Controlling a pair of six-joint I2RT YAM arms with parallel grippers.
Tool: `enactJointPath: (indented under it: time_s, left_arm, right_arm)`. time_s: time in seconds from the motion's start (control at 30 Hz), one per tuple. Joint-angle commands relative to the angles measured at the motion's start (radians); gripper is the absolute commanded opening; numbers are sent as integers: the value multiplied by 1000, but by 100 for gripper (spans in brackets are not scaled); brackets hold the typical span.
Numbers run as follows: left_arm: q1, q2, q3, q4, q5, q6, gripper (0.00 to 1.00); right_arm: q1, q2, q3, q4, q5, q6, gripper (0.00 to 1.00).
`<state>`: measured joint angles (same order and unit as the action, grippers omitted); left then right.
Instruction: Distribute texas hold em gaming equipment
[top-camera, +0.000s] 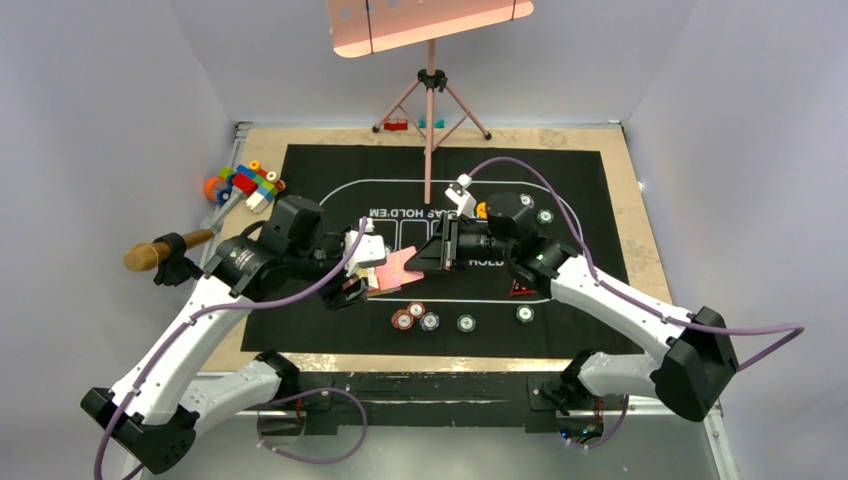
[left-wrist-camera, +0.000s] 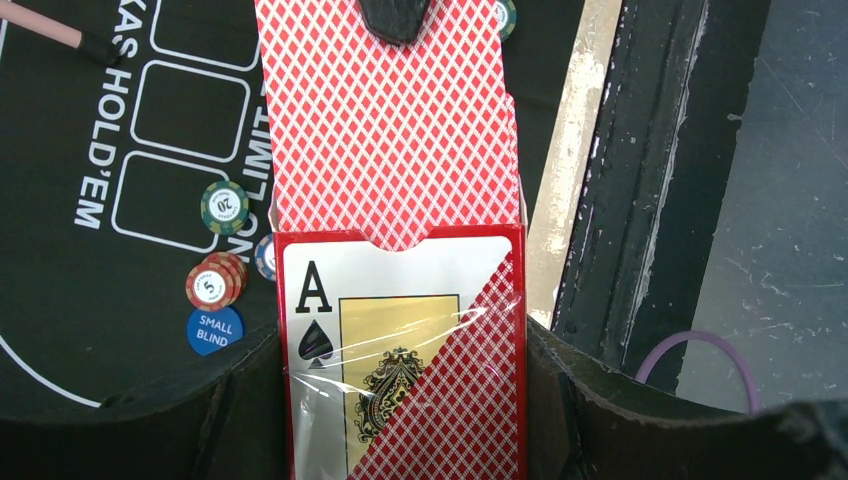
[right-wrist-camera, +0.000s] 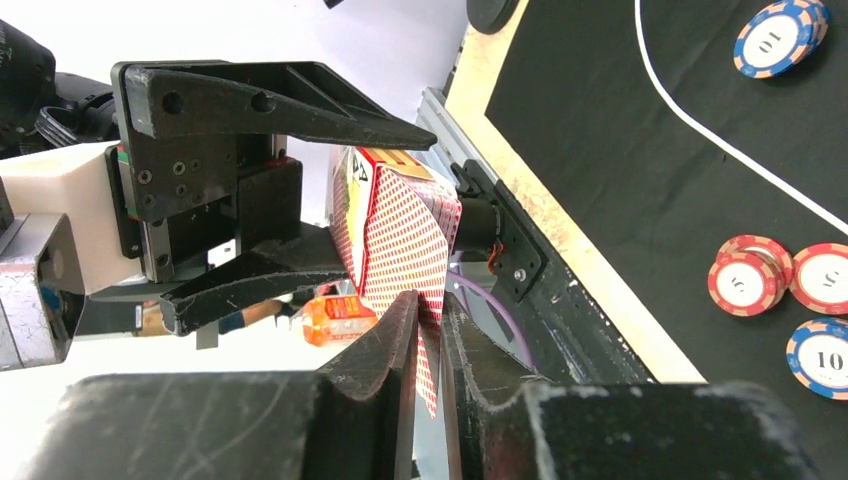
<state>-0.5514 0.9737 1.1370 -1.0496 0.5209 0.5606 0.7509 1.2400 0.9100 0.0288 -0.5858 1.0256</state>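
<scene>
Your left gripper (left-wrist-camera: 400, 420) clamps the card box (left-wrist-camera: 400, 350). Your right gripper (right-wrist-camera: 432, 310) narrowly pinches the protruding playing cards (left-wrist-camera: 390, 130). A crooked pull could drag out extras or twist the box loose.

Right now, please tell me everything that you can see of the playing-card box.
The playing-card box looks like cardboard, red-bordered, with an ace of spades and a red diamond pattern on its face. Torn clear wrap covers its lower part. Its end is open, with a rounded thumb notch, and red-backed cards stick out. The left gripper clamps its two sides and holds it in the air; the right gripper pinches the protruding cards.
</scene>
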Motion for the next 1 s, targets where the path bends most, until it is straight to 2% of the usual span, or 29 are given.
enactJointPath:
  time_s: [0.0,0.23,0.5,0.63,0.73,0.8,0.97]
  left_arm:
    - [-2,-26,28,60,34,-5,12]
    - [-1,-40,14,54,31,-3,11]
    - [-1,-47,13,50,31,-6,11]
    - [-2,-51,18,43,30,-5,11]
    - [-2,-51,27,45,33,-9,11]
    - [-2,-53,32,46,36,-18,11]
    - [-2,-62,38,28,35,-15,9]
  right_arm:
    - [-17,-42,18,-37,6,-27,13]
    - [-104,-103,40,-99,-21,-52,0]
    - [-245,-125,66,-146,-87,-91,0]
    - [-278,-101,43,-107,-103,-95,0]
    - [-279,-9,22,-36,-110,-84,0]
    - [-260,104,17,74,-132,-57,0]
    - [-200,310,116,149,-120,-50,0]
